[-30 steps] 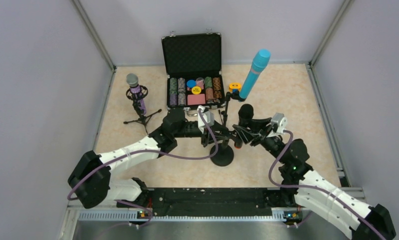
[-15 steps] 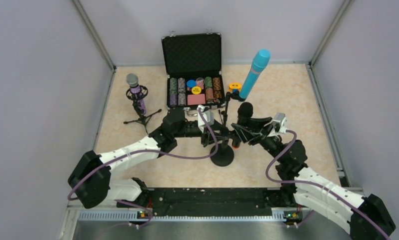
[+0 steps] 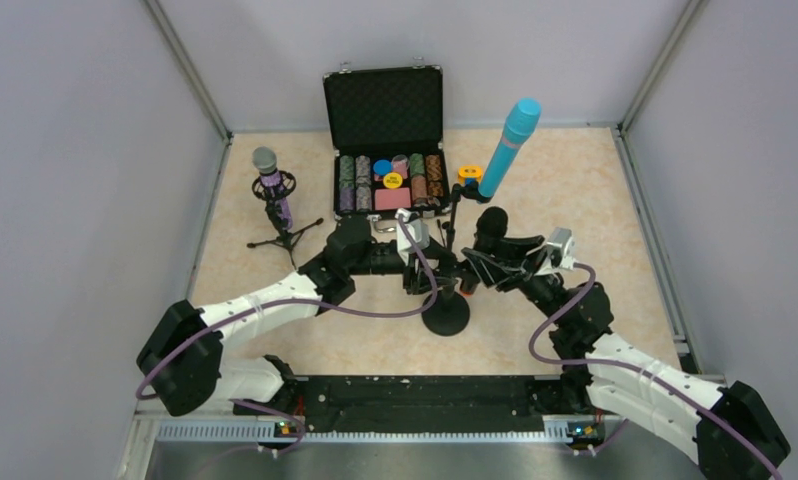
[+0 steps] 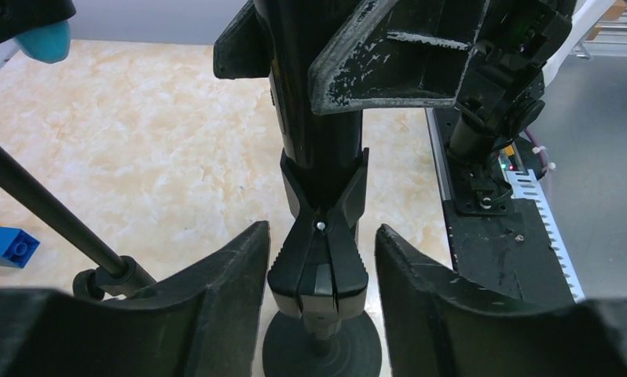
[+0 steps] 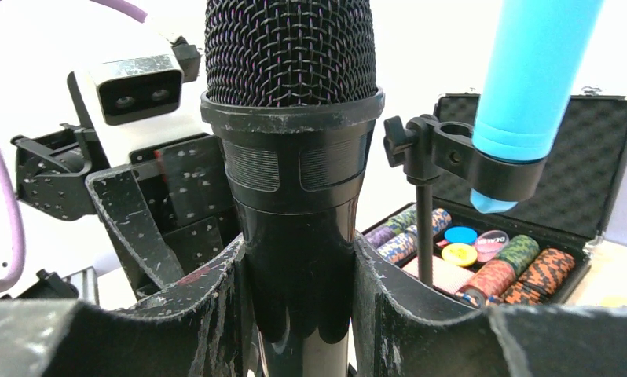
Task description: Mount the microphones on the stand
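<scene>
My right gripper (image 3: 481,264) (image 5: 297,251) is shut on the black microphone (image 3: 489,228) (image 5: 292,118), holding it upright against the round-based stand (image 3: 445,316). Its orange end (image 3: 468,287) points down. In the left wrist view the microphone body (image 4: 318,102) sits in the stand's black spring clip (image 4: 318,267). My left gripper (image 3: 422,272) (image 4: 320,236) is open, its fingers on either side of the clip handles with small gaps. The cyan microphone (image 3: 510,140) (image 5: 530,78) sits in the stand's upper clip. The purple microphone (image 3: 270,178) stands in a small tripod at the far left.
An open black case of poker chips (image 3: 387,150) stands at the back centre, with a yellow-orange object (image 3: 469,174) beside it. A blue brick (image 4: 8,245) lies on the table. Grey walls enclose the table. A black rail (image 3: 425,395) runs along the near edge.
My right arm has shifted slightly left, bringing the black microphone a little closer to the stand. The left arm has hardly moved.
</scene>
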You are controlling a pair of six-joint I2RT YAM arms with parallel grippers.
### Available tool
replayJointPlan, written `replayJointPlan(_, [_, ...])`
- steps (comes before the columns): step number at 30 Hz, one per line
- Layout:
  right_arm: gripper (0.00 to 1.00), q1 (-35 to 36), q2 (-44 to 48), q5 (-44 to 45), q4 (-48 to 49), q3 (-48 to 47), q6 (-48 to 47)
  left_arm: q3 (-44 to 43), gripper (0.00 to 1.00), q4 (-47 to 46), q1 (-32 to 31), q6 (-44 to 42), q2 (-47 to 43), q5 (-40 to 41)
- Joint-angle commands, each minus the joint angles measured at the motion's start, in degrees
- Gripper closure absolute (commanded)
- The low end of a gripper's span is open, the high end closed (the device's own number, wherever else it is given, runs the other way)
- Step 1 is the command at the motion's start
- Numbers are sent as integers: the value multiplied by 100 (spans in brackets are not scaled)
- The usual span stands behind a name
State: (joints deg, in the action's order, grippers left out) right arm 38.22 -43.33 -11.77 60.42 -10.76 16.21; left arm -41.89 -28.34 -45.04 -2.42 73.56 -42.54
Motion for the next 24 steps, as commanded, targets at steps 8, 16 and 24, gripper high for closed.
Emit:
replayJointPlan(8, [78, 122, 121, -168, 313, -18, 129, 181, 19, -641, -58, 217, -195, 391])
replayJointPlan(16, [22, 122, 353, -88, -16, -46, 125, 534, 15, -1049, -64, 496, -593, 767])
replayJointPlan(24, [7, 125, 973, 51, -1036, -153, 88, 876, 11, -794, -63, 547, -1454, 1304])
